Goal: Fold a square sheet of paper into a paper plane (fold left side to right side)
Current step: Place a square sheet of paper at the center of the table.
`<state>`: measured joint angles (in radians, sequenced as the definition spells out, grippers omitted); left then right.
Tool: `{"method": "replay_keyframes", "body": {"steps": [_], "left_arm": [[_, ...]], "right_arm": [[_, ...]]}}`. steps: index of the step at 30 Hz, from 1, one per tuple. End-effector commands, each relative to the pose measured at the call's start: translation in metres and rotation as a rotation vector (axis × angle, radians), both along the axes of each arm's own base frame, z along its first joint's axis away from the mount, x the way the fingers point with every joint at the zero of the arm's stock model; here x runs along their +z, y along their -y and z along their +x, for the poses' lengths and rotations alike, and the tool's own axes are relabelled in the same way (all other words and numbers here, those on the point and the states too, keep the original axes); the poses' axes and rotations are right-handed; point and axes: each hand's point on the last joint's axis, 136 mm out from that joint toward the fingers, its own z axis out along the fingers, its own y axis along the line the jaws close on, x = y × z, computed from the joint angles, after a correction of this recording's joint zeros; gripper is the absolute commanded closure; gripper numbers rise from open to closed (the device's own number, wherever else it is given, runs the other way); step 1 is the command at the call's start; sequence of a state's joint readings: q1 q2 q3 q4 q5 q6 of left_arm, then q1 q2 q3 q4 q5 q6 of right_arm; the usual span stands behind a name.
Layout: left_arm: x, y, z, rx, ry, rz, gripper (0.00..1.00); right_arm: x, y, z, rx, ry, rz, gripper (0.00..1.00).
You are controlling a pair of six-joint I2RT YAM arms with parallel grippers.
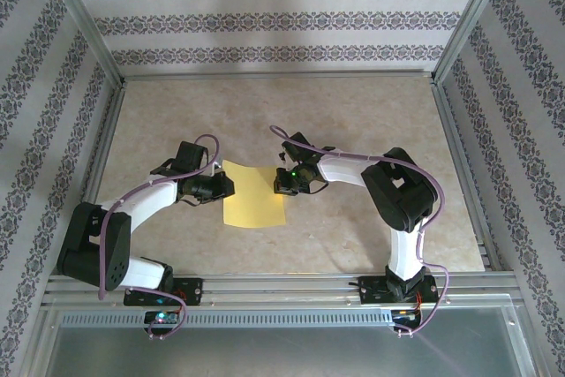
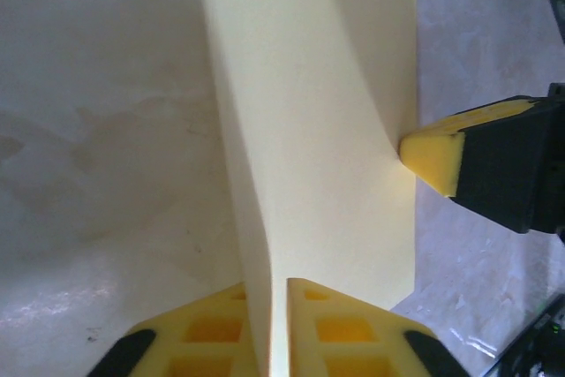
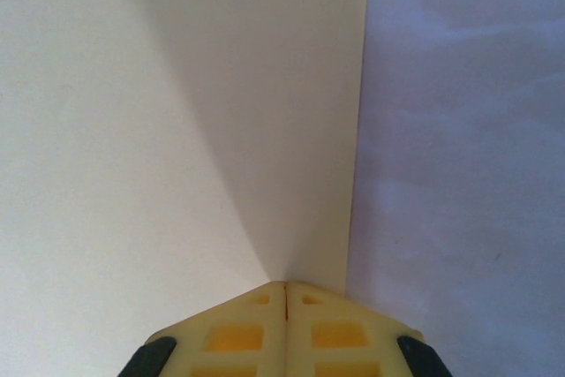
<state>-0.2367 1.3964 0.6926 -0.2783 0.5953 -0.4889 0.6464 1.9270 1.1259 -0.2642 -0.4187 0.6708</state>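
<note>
The square sheet of paper (image 1: pixel 253 193) is plain yellow and lies on the table between my two grippers. In the left wrist view its left edge (image 2: pixel 256 218) curls up off the table and stands in the narrow gap of my left gripper (image 2: pixel 276 284), whose fingers are slightly parted. It rests against one pad. My right gripper (image 3: pixel 285 285) is shut, and its tips touch the sheet (image 3: pixel 177 130) at the right edge. Its yellow fingertip (image 2: pixel 433 152) shows against that edge, where the paper dimples. The paper plane shape is not formed.
The beige marbled tabletop (image 1: pixel 353 112) is bounded by metal frame rails (image 1: pixel 459 147) and patterned walls. Both arms' bases sit at the near edge (image 1: pixel 282 289). Bare table (image 3: pixel 459 130) lies to the right of the sheet.
</note>
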Motion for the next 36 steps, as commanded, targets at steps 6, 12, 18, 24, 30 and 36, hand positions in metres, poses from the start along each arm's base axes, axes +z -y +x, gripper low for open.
{"method": "replay_keyframes", "body": {"steps": [6,12,18,24,30,36], "left_arm": [[0.023,0.020,0.010,-0.015,0.051,-0.114,0.75],[0.028,0.024,0.012,-0.018,0.062,-0.145,0.66],[0.032,0.027,0.012,-0.020,0.062,-0.160,0.61],[0.033,0.030,0.011,-0.030,0.058,-0.161,0.60],[0.036,0.033,0.013,-0.035,0.066,-0.161,0.55],[0.040,0.038,0.015,-0.042,0.071,-0.165,0.48]], "right_arm": [[-0.017,0.015,-0.006,0.009,-0.010,-0.112,0.98],[-0.015,0.015,-0.005,0.007,-0.004,-0.128,0.98],[-0.016,0.017,-0.004,0.003,0.000,-0.159,0.98],[-0.015,0.013,-0.004,0.011,0.007,-0.154,0.98],[-0.013,0.017,-0.005,0.017,0.019,-0.171,0.97],[-0.013,0.016,-0.005,0.022,0.018,-0.171,0.97]]}}
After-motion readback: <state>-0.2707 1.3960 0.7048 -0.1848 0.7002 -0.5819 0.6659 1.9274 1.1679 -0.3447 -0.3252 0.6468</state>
